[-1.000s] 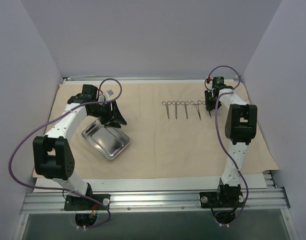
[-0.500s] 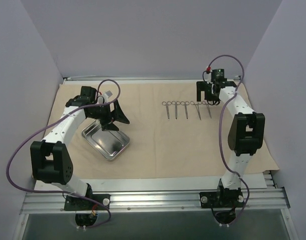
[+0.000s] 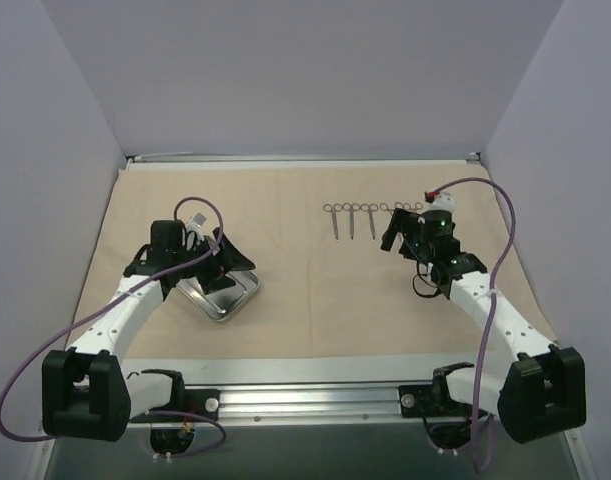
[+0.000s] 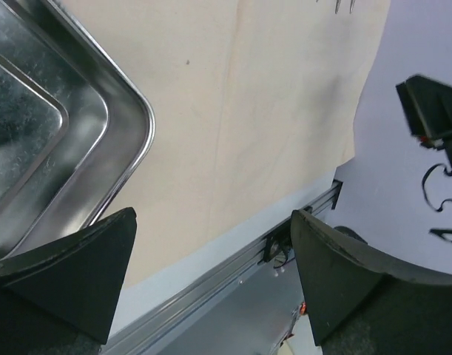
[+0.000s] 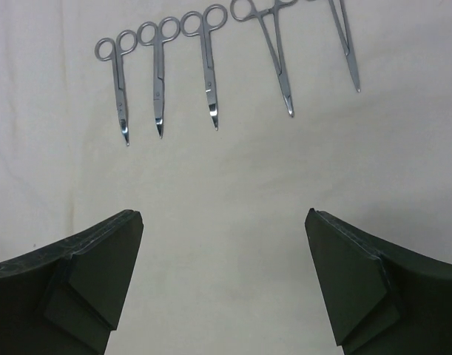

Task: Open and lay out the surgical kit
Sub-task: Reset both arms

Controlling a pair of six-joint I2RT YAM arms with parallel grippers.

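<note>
The surgical kit lies spread out. Its beige cloth (image 3: 315, 290) covers the table. The shiny steel tray (image 3: 225, 298) sits at the left, and several silver ring-handled instruments (image 3: 353, 218) lie in a row at the back. My left gripper (image 3: 230, 262) hovers open over the tray's right part; in the left wrist view the tray (image 4: 100, 133) lies left of the left gripper (image 4: 213, 214). My right gripper (image 3: 400, 233) is open and empty, just near-side of the row's right end. The right wrist view shows the instruments (image 5: 157, 89) lying apart from the right gripper (image 5: 224, 214).
A metal rail (image 3: 315, 400) with both arm bases runs along the near edge, also seen in the left wrist view as the rail (image 4: 233, 259). Plain walls close in the left, back and right. The cloth's front edge (image 3: 315, 352) stops short of the rail.
Both arms have drawn back toward the near edge. The right gripper has opened and left the rightmost instrument lying in the row. The left gripper has opened wider above the tray.
</note>
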